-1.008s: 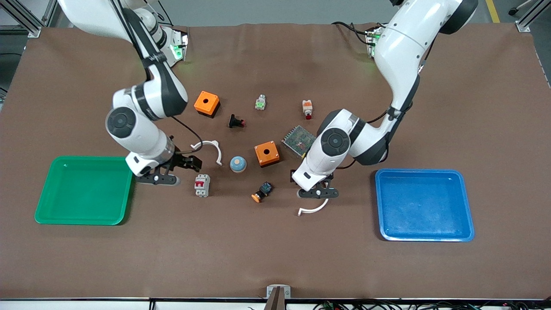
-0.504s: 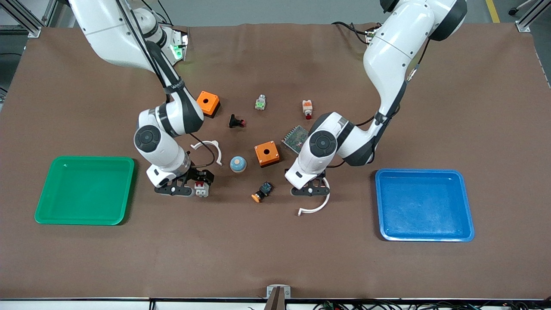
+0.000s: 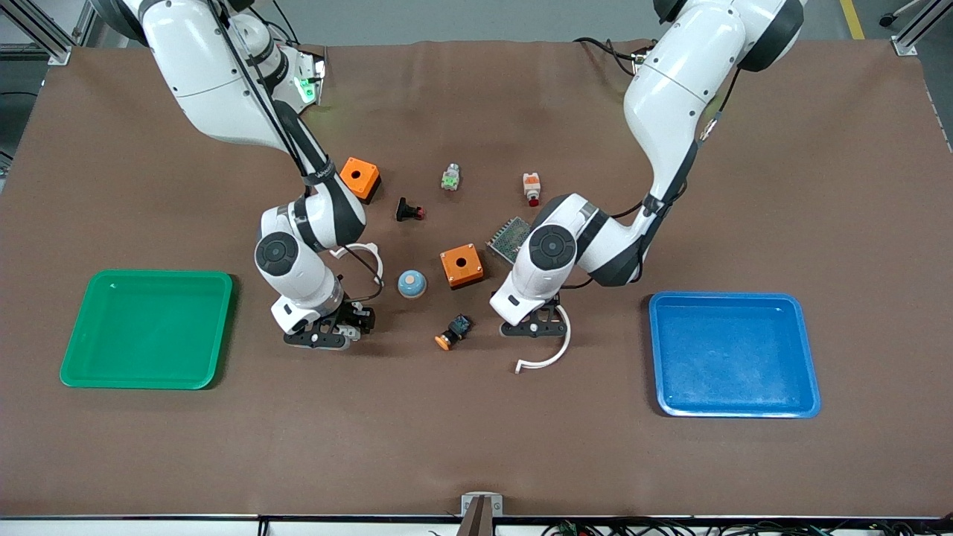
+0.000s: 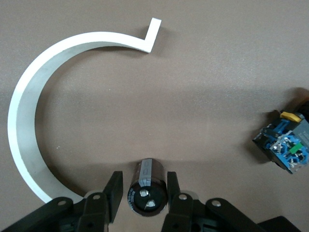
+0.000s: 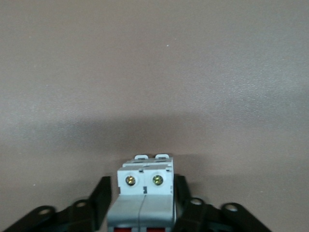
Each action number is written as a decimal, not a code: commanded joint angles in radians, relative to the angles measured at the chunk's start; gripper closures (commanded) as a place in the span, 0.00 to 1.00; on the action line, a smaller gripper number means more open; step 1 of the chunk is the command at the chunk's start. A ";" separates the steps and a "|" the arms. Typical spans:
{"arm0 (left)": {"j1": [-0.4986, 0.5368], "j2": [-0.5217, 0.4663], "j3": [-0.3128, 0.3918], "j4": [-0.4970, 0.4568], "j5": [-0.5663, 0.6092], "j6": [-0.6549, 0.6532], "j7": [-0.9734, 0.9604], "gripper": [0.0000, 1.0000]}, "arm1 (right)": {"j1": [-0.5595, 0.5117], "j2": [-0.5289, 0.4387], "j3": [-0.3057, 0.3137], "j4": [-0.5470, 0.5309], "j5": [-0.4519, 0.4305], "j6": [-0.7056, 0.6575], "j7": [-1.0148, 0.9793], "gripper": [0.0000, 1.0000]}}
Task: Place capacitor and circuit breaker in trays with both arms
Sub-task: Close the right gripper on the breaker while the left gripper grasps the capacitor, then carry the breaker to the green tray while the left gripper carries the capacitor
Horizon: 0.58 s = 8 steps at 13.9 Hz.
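Lowest in the front view lies a white curved strip [image 3: 547, 359]. Just above it the left gripper [image 3: 534, 328] is down at the table, in the lower middle of the frame. In the left wrist view its fingers [image 4: 114, 192] stand apart on either side of the capacitor [image 4: 147, 195], which stands upright on the mat with a thin gap beside it. An orange-capped button [image 3: 452, 332] lies next to it, toward the right arm's end.

At the same height, near the green tray [image 3: 145, 376], the right gripper [image 3: 344, 333] straddles the circuit breaker [image 5: 144, 191]. Its fingers [image 5: 102, 195] are spread at the breaker's sides, not visibly squeezing it. The blue tray [image 3: 733, 408] sits at the left arm's end. Higher in the frame are a blue dome [image 3: 412, 284] and an orange box [image 3: 461, 266].
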 commanded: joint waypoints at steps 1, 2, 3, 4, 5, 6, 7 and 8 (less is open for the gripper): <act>-0.014 0.007 0.013 0.018 0.027 -0.003 -0.018 0.92 | 0.003 -0.003 -0.011 0.017 0.005 -0.019 0.014 0.99; -0.014 0.004 0.013 0.018 0.027 -0.007 -0.018 0.99 | -0.003 -0.008 -0.012 0.021 0.005 -0.029 0.011 1.00; -0.009 -0.006 0.015 0.018 0.030 -0.014 -0.016 0.99 | -0.015 -0.014 -0.012 0.039 0.005 -0.072 0.008 1.00; -0.002 -0.023 0.015 0.020 0.048 -0.030 -0.015 1.00 | -0.032 -0.017 -0.016 0.081 0.003 -0.153 0.000 1.00; 0.006 -0.045 0.015 0.023 0.077 -0.058 -0.015 1.00 | -0.058 -0.034 -0.017 0.136 0.000 -0.253 -0.012 1.00; 0.029 -0.071 0.015 0.025 0.102 -0.081 -0.002 1.00 | -0.099 -0.038 -0.017 0.188 0.000 -0.337 -0.052 1.00; 0.061 -0.106 0.012 0.025 0.113 -0.102 0.018 1.00 | -0.141 -0.040 -0.017 0.223 0.000 -0.396 -0.090 1.00; 0.084 -0.135 0.010 0.025 0.113 -0.139 0.042 1.00 | -0.184 -0.049 -0.017 0.240 0.000 -0.431 -0.113 1.00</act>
